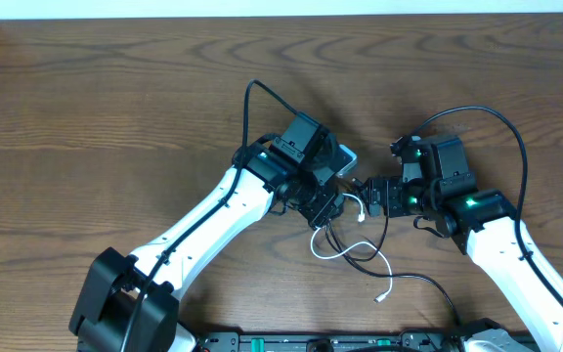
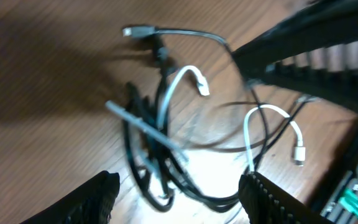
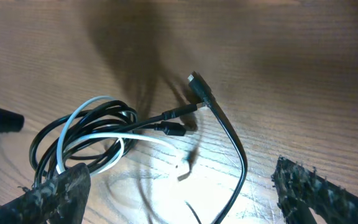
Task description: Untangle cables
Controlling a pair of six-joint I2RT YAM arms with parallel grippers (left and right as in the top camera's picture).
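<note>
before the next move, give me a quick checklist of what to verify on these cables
1. Left gripper open, gripping nothing: ok.
2. Right gripper open, gripping nothing: ok.
3. Cables separated: not ok, black and white loops are wound together.
4. White cable plug ends lying loose on the table: ok.
5. Room between the two grippers: not ok, overhead shows them close together.
6. Which black cable lies on top: cannot tell.

Overhead straight down on the table (image 1: 86,117); both wrist views close, oblique, on the same cables (image 2: 151,149).
</note>
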